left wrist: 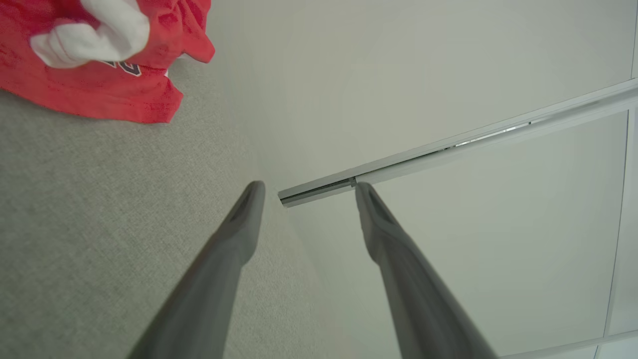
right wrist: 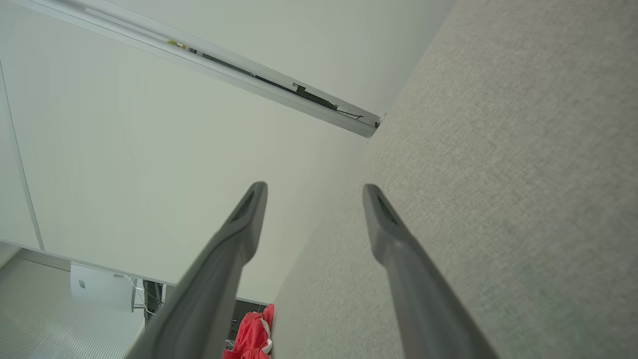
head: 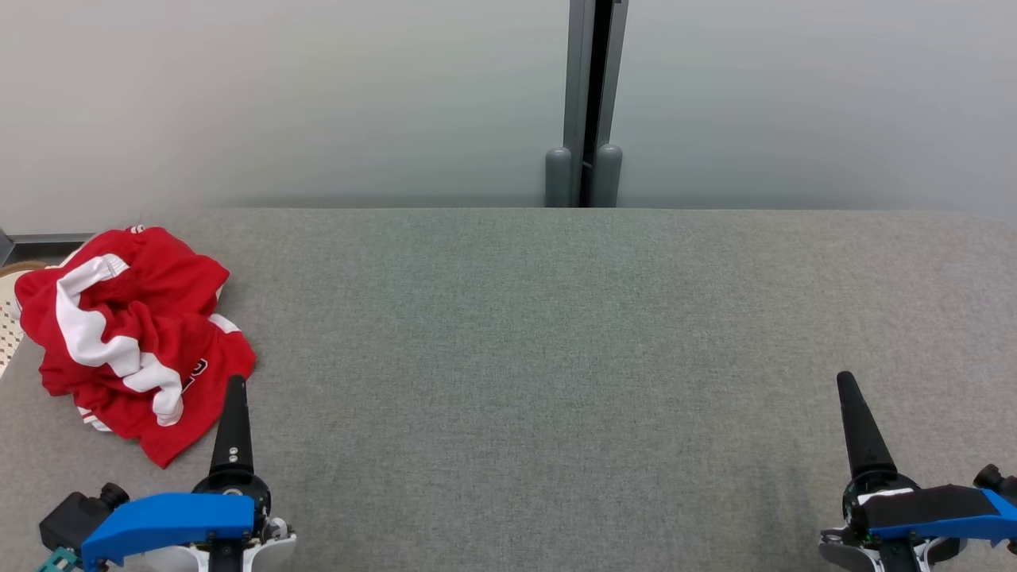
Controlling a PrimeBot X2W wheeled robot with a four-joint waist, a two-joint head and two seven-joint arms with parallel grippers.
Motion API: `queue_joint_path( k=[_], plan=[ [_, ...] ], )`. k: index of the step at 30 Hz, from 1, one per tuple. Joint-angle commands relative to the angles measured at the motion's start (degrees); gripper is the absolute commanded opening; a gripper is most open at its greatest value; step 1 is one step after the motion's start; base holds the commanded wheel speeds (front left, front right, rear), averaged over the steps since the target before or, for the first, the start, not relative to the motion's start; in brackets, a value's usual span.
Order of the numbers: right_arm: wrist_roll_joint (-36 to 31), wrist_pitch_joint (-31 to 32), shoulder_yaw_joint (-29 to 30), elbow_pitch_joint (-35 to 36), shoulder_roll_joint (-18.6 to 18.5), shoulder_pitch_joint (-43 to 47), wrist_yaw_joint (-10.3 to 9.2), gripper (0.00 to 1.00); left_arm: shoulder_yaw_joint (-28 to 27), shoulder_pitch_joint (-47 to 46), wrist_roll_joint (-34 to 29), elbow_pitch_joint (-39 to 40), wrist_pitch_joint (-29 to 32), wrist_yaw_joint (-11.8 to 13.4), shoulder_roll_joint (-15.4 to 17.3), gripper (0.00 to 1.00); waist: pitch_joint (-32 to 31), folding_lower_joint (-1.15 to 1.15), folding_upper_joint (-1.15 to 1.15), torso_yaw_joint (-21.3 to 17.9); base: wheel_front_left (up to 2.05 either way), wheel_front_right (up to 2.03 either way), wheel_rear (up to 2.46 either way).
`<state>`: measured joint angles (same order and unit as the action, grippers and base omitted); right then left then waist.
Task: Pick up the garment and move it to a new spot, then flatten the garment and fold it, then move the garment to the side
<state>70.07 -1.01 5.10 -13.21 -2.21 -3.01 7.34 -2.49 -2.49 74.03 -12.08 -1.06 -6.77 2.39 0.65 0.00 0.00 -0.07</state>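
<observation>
Left wrist view looks along the left gripper (left wrist: 309, 188), whose two dark fingers stand spread wide with nothing between them, low over the grey table (left wrist: 99, 224). That spread suits a first grasp, I judge, since the pick-up is not yet begun. Just beside its tip, at the table's left edge, lies the garment (head: 131, 334), a red and white jersey crumpled into one heap. The right gripper (right wrist: 314, 188) is likewise spread and empty, well apart from the cloth on the table's other side, probably parked there to leave the middle free as the new spot. Count: one garment, two grippers, two fingers each, one table.
</observation>
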Motion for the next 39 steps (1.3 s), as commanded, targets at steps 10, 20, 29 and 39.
queue_joint_path(
  k=[10,20,29,39],
  plan=[
    [-13.1,-2.4,-2.5,2.2,-0.5,0.0,0.11,1.0,1.8,-0.2,-16.4,4.1,-2.4,1.6,0.5,1.0,0.3,0.0,0.0,-0.1,0.0,0.0,0.0],
    [-22.7,-4.3,-4.4,1.4,-0.5,0.3,0.13,1.0,3.9,1.0,-28.5,3.3,-4.3,2.1,0.5,1.0,0.5,0.0,0.0,-0.2,0.0,0.0,0.0],
    [-29.9,-5.9,-5.1,0.3,-0.6,0.2,0.13,1.0,4.2,1.6,-35.8,1.8,-5.8,2.4,0.5,1.0,0.5,0.0,0.0,-0.4,0.0,0.0,0.0],
    [-36.9,-7.5,-5.6,-1.0,-0.6,0.0,0.14,1.0,4.3,2.1,-42.0,0.0,-7.4,2.9,0.5,1.0,0.5,0.0,0.0,-0.4,0.0,0.0,0.0]
  ],
)
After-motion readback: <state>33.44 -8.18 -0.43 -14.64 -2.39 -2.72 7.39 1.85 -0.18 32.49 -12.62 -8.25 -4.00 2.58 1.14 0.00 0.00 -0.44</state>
